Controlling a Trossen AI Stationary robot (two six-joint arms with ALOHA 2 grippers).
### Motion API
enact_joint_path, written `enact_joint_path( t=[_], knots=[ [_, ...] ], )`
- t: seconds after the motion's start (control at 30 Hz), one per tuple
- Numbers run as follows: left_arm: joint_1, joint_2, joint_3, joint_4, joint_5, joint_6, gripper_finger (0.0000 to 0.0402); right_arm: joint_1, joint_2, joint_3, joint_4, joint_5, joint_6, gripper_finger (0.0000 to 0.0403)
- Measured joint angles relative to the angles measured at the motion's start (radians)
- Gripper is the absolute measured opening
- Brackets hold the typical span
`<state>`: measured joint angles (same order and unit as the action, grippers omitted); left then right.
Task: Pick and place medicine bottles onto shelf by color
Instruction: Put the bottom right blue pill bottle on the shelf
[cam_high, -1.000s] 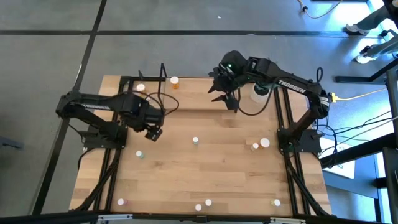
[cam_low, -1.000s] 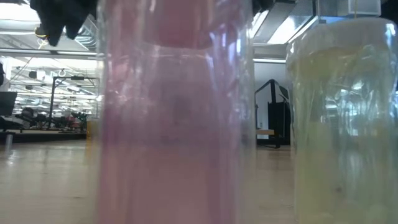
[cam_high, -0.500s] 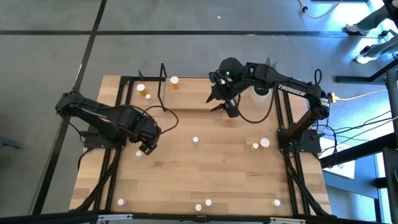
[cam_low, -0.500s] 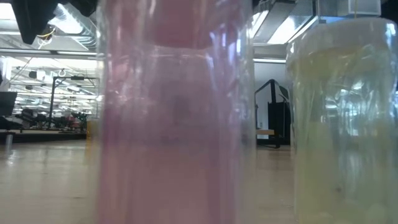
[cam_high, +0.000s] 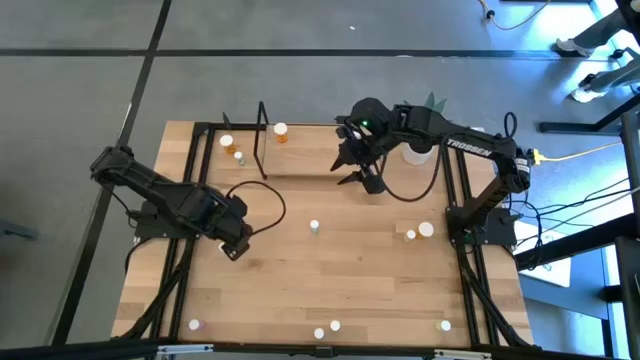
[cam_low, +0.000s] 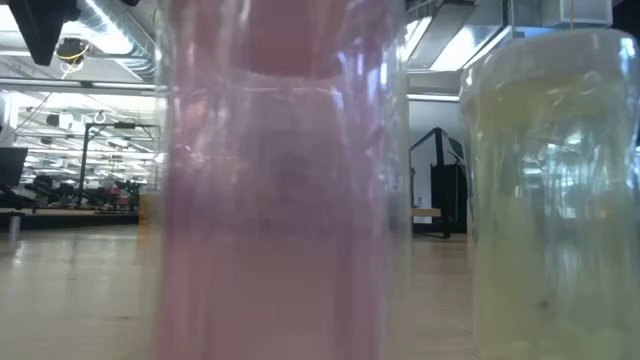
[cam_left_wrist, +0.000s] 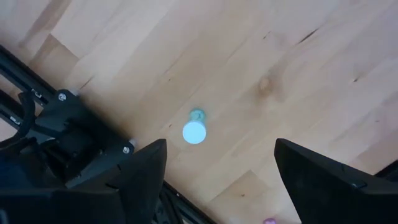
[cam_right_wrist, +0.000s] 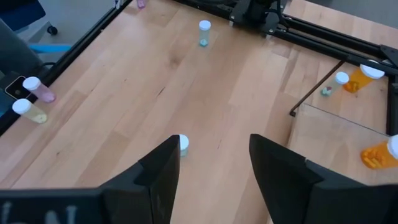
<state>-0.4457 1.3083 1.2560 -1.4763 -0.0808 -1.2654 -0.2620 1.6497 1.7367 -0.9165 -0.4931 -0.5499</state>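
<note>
While both dark arms are reaching over the light wooden table (cam_high: 350, 280), this is how things are standing:

Left gripper (cam_high: 233, 247): hanging with fingers apart and empty, directly above a tiny green bottle with a white round cap (cam_left_wrist: 194, 130), which is standing upright between the finger tips as the left wrist view is showing.

Right gripper (cam_high: 357, 172): hovering with fingers apart and empty, at the front edge of the low shelf with a wooden board and thin black loops (cam_high: 262, 140).

Orange bottles (cam_high: 281, 131): one sitting on the shelf and one on the table beside it, beyond the right gripper.

Pale green bottle (cam_high: 314, 227): standing below the right gripper, between both grippers.

Pink bottle (cam_low: 280, 200) and yellowish bottle (cam_low: 550, 200): filling the low view.
</note>
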Motion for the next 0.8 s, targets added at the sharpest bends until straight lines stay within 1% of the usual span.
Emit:
enact_joint_path(
  t=[0.23,0.47,0.57,0.7,0.8],
  knots=[
    [-0.071,0.000,0.000,0.006,-0.069,-0.070,0.0291,0.018,0.000,0.000,0.000,0.001,0.000,0.0195],
    [-0.094,0.000,-0.003,0.009,-0.075,-0.071,0.0291,0.019,0.000,0.000,0.000,-0.005,0.000,0.0195],
    [-0.094,0.000,-0.047,0.057,-0.068,-0.095,0.0291,0.019,0.000,0.000,0.000,-0.006,0.000,0.0195],
    [-0.094,0.001,-0.143,0.171,-0.039,-0.116,0.0291,0.019,0.001,0.000,0.000,-0.006,0.000,0.0195],
    [-0.094,0.001,-0.194,0.186,-0.039,-0.131,0.0291,0.019,0.001,0.000,0.000,-0.006,-0.001,0.0195]
  ],
)
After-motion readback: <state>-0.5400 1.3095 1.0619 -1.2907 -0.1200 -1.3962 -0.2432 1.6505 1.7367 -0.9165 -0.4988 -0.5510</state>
